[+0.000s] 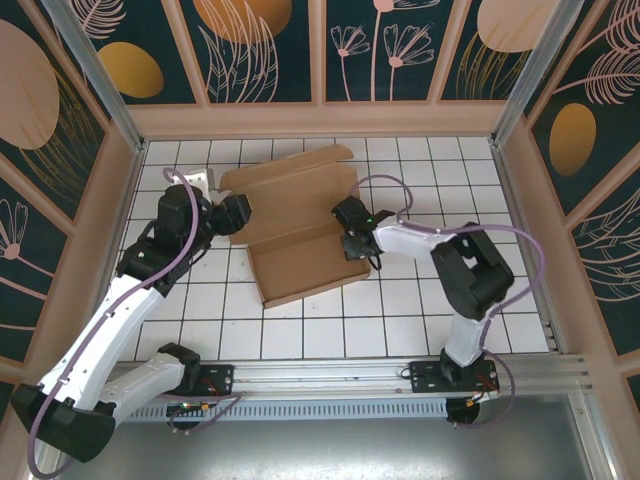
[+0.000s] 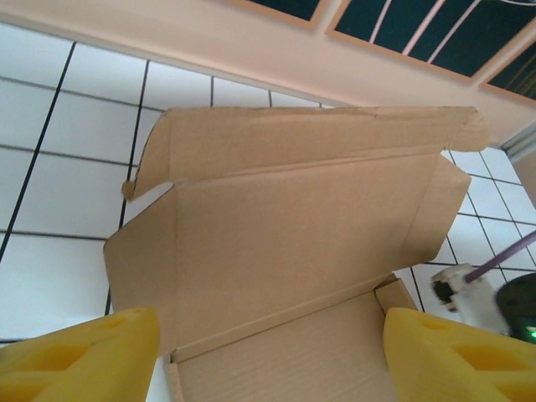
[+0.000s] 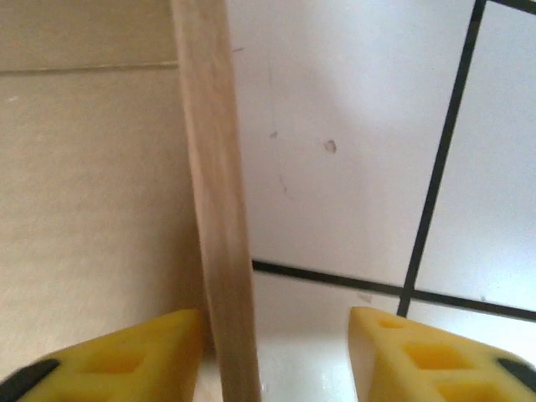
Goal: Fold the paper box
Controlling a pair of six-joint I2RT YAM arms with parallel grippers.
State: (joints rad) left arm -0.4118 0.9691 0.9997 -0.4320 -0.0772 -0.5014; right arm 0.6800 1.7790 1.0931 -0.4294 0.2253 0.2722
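Observation:
The paper box [image 1: 300, 262] is a shallow brown cardboard tray lying mid-table, its lid panel [image 1: 290, 180] laid open toward the back wall. My left gripper [image 1: 238, 215] is open at the tray's left end; in the left wrist view its yellow fingers [image 2: 84, 356] stand wide on either side of the box [image 2: 285, 234]. My right gripper [image 1: 352, 242] is open at the tray's right end. There it straddles the upright side wall [image 3: 213, 209], which runs close to the left yellow finger [image 3: 117, 360], while the other finger is over bare tile.
The white tiled table [image 1: 400, 320] is boxed in by wooden walls with dark floral panels [image 1: 320, 50]. An aluminium rail [image 1: 330, 375] runs along the near edge by the arm bases. The right arm's purple cable [image 1: 400, 185] loops above its gripper.

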